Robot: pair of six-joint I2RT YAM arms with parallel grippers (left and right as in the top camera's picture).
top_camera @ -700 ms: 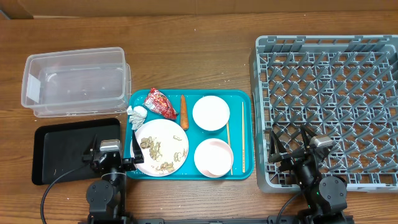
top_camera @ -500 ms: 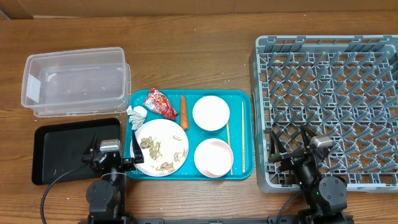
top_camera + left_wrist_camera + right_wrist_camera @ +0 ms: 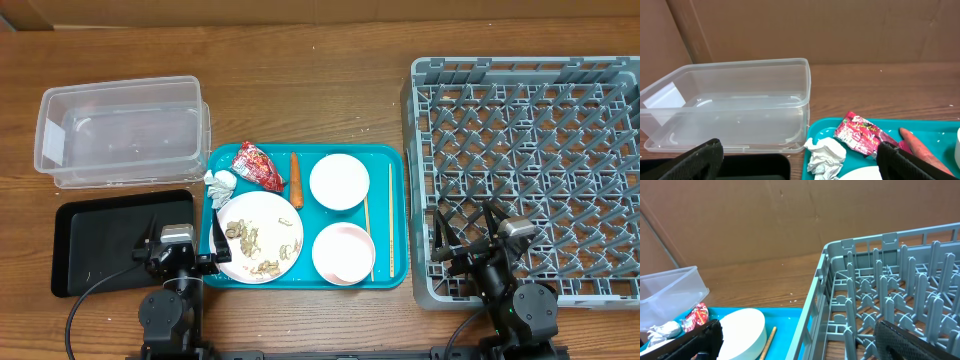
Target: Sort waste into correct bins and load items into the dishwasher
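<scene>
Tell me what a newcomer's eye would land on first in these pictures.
The big grey dish rack fills the right side of the table, with no dishes in it. In the middle, the teal tray stands out, carrying a red wrapper, an orange carrot and a white plate strewn with food scraps. At the left sit a clear tub and, in front of it, a black tray.

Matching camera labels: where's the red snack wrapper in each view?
Overhead: red snack wrapper left of centre, beside the carrot.
Left wrist: wrapper lower right.
Right wrist: wrapper at bottom left.
Shared landmark: clear tub, up and left of it in every view.
</scene>
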